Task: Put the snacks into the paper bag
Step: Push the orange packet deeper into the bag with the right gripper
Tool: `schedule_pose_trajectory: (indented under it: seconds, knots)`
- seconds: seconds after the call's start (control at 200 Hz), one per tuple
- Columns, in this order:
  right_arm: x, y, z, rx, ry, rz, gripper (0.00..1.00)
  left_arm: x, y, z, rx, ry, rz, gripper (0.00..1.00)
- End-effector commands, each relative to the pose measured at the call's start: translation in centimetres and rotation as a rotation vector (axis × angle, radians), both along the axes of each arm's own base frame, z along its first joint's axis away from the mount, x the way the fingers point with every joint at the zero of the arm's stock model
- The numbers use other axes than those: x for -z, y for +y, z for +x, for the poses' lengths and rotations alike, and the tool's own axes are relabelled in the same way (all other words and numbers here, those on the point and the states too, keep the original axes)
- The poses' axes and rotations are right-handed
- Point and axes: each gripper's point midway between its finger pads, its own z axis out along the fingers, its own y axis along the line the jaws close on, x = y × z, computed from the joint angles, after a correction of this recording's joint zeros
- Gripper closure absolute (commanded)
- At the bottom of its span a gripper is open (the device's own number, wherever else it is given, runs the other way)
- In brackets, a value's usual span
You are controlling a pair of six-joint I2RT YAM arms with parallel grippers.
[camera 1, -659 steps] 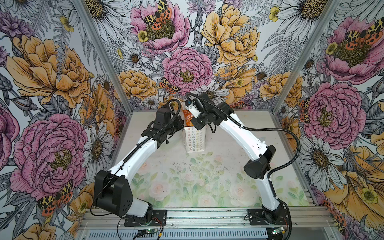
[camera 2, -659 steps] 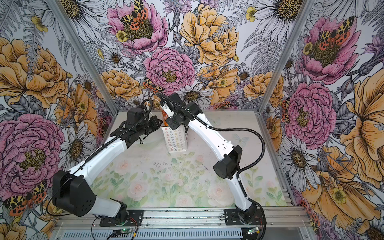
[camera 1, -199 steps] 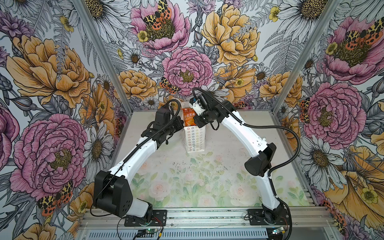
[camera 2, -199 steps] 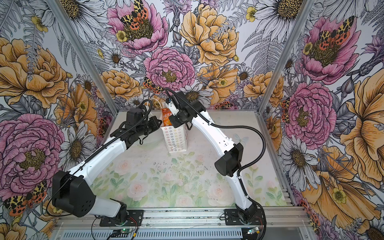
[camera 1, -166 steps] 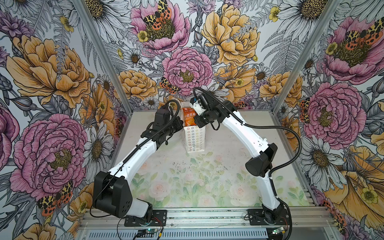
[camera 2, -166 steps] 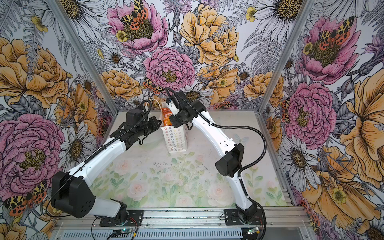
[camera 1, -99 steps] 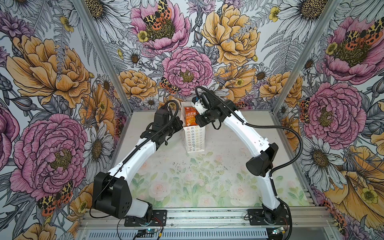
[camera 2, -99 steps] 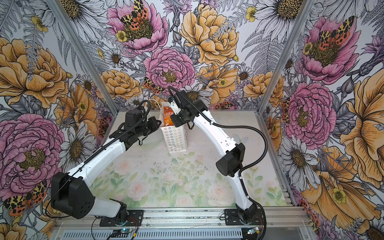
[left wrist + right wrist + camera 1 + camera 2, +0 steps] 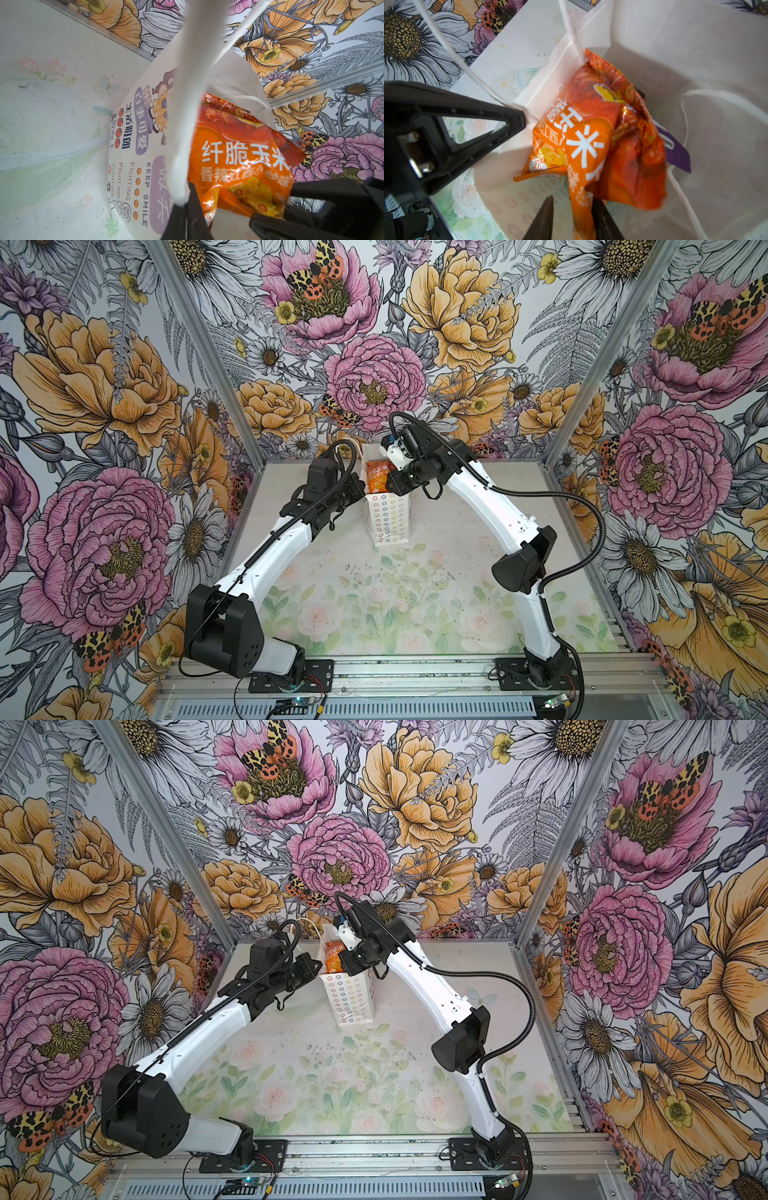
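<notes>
At the back of the table, the paper bag stood upright between the two arms in both top views. The left gripper was clamped shut on the bag's rim, pinching the white paper edge in the left wrist view. In the right wrist view, its black fingertip met that same rim.

The right gripper hung over the bag's mouth with its jaws a little apart. The lower tail of the orange packet ran between the fingers, close against one and clear of the other, so they were not pressed on it. The packet sat partly inside the bag, and in both top views its upper end rose above the rim. It leaned toward the wall held by the left gripper.

Under it, deeper in the bag, a corner of a purple packet showed. A thin string handle drooped inside against the far wall.
</notes>
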Motion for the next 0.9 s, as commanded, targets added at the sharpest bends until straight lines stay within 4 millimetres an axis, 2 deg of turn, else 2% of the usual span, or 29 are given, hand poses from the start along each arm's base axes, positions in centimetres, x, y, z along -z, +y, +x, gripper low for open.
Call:
schedule_pose_trajectory:
  seconds: [0.0, 0.07, 0.265, 0.41, 0.54, 0.666, 0.896]
  knots:
    - [-3.0, -0.6, -0.3, 0.001, -0.084, -0.001, 0.67, 0.3, -0.2, -0.1, 0.016, 0.021, 0.001, 1.00]
    - [-4.0, -1.5, 0.4, 0.034, -0.138, -0.024, 0.62, 0.4, -0.2, -0.2, 0.016, 0.023, 0.001, 1.00]
    - [-7.0, -3.4, 2.4, 0.111, -0.239, -0.012, 0.58, 0.4, -0.2, -0.1, 0.019, 0.021, 0.000, 1.00]
    - [-7.5, -3.7, 4.3, 0.158, -0.293, -0.008, 0.57, 0.2, -0.3, -0.1, 0.023, 0.018, -0.002, 1.00]
    - [-6.6, -3.2, 5.6, 0.193, -0.303, -0.007, 0.57, 0.2, -0.3, -0.1, 0.020, 0.019, -0.001, 1.00]
    - [-4.9, -2.7, 6.6, 0.212, -0.293, -0.024, 0.57, 0.2, -0.3, -0.1, 0.021, 0.019, 0.000, 1.00]
    - [-1.3, -0.9, 6.5, 0.176, -0.252, -0.080, 0.58, 0.3, -0.5, 0.1, 0.024, 0.025, -0.001, 1.00]
